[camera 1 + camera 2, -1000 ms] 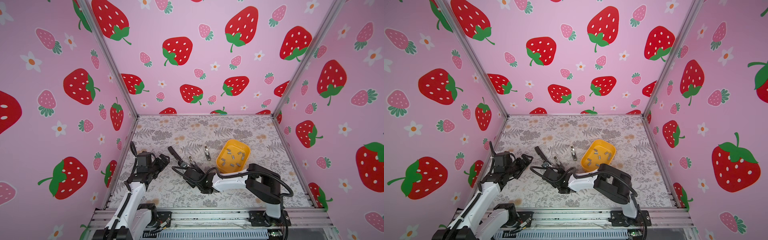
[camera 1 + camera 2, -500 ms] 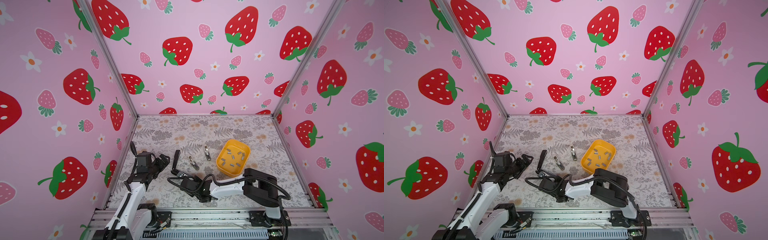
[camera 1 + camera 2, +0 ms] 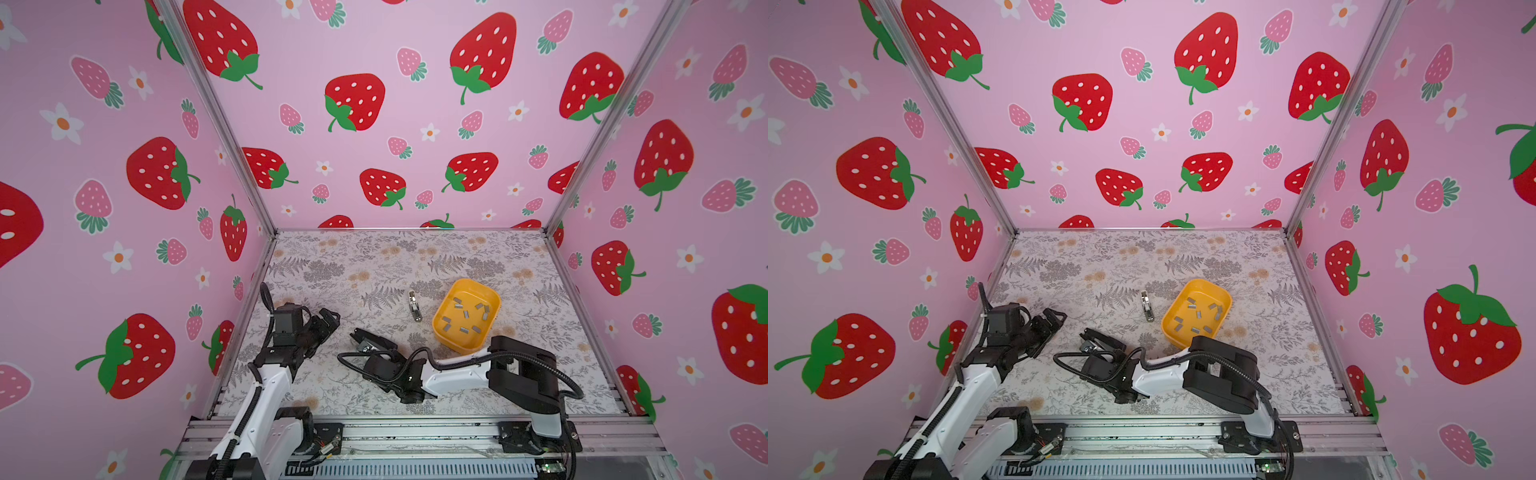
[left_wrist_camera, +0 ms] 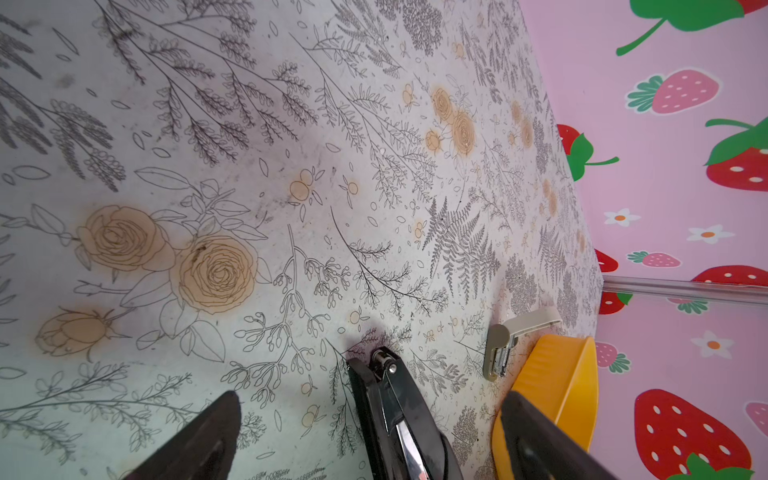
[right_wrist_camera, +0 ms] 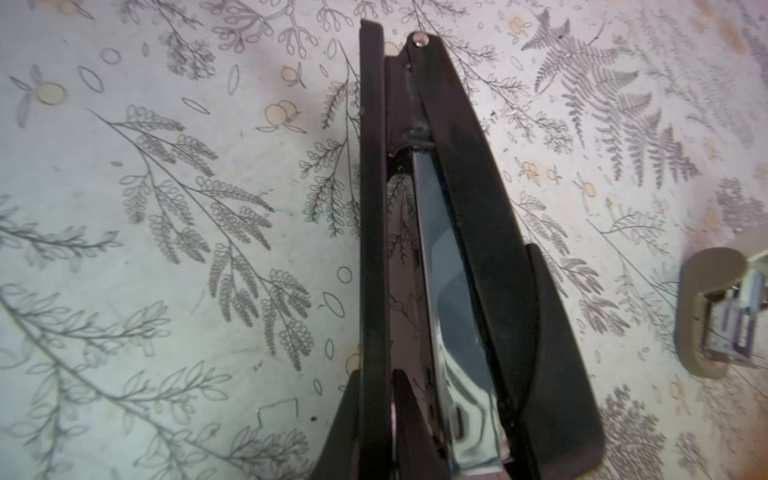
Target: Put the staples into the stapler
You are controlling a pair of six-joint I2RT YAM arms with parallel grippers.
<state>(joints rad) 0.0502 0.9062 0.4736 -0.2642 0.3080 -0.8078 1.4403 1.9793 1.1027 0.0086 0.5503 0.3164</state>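
Your right gripper (image 3: 380, 353) was pinched shut on the black stapler (image 3: 370, 338), which lay with its arms parted, near the yellow tray (image 3: 457, 344) and to its left. The staples (image 3: 465, 313) lay loose inside that tray. A staple remover (image 3: 414, 305) sat just beside the tray's left wall. Your left gripper (image 3: 330, 322) stood spread wide, well left of the tray.

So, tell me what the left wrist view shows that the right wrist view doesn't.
Only the left wrist view: the yellow tray, the pink strawberry wall and the open left gripper. Only the right wrist view: the right gripper closed on the stapler, and one loose staple on the mat. Both: the black stapler, the beige staple remover and the floral mat.
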